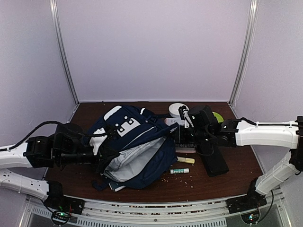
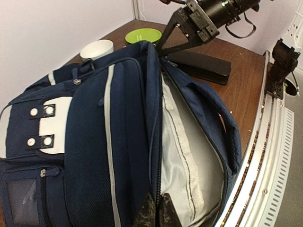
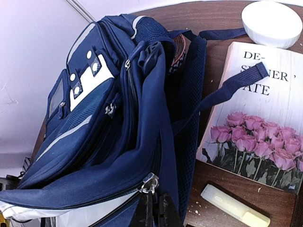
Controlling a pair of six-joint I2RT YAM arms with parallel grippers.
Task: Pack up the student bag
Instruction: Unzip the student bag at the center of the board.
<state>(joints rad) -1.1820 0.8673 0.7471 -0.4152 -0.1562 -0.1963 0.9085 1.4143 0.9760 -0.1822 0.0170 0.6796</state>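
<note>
Left wrist view, left claw [image 2: 156,213]: fully closed, its 2 tips pinching the zip edge of the large navy-blue fabric student bag [image 2: 94,142] at its open mouth.
Right wrist view, right claw [image 3: 155,210]: closed tight on the bag's rim, just below a small metal zip pull [image 3: 150,183].
Student bag: lies left of middle on the dark brown wooden table [image 1: 236,175], held between the 2 claws at opposite ends of its opening.
Bag mouth: gaping, with pale grey lining [image 2: 189,156] showing inside.
Bag front: white patch with 4 metal studs [image 2: 47,125] and grey stripe trim.
Strap: 1 navy strap [image 3: 227,90] lies across a book.
Book: white softcover with pink roses [image 3: 255,118], flat on the table and touching the bag's mesh back.
Highlighter: pale yellow pen [image 3: 234,205], just beside the book's near edge.
Bowl: round white bowl [image 3: 272,21], at the book's far end.
Dish: lime-green round dish [image 2: 143,35], near the bowl.
Case: flat black rectangular case [image 1: 215,163], below the right arm.
</note>
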